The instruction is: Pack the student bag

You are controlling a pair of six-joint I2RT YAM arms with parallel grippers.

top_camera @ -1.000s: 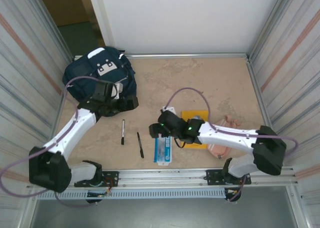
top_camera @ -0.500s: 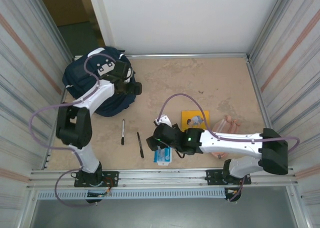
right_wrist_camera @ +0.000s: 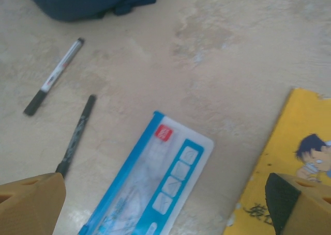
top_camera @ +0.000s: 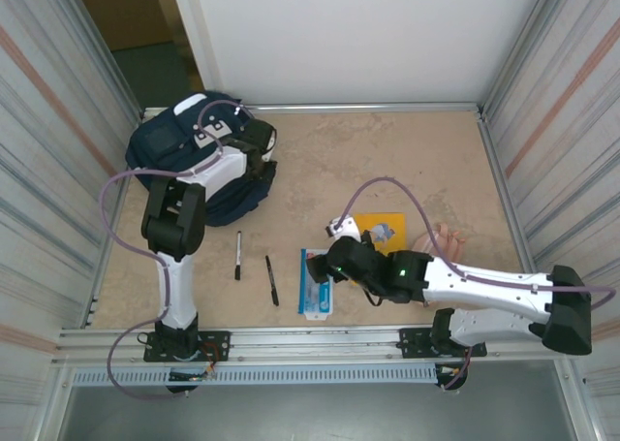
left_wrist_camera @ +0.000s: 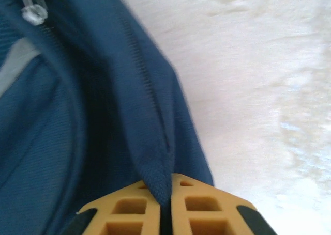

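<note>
Left gripper (left_wrist_camera: pixel 164 206) has swung onto the student bag (top_camera: pixel 165 155), pinching its seam, likely the best hold on floppy cloth; right gripper (right_wrist_camera: pixel 164 201) gapes wide.

left fingers (left_wrist_camera: pixel 129 214) clamped, left arm (top_camera: pixel 221 168) stretched forward; right fingers (right_wrist_camera: pixel 31 204) spread wide
</note>
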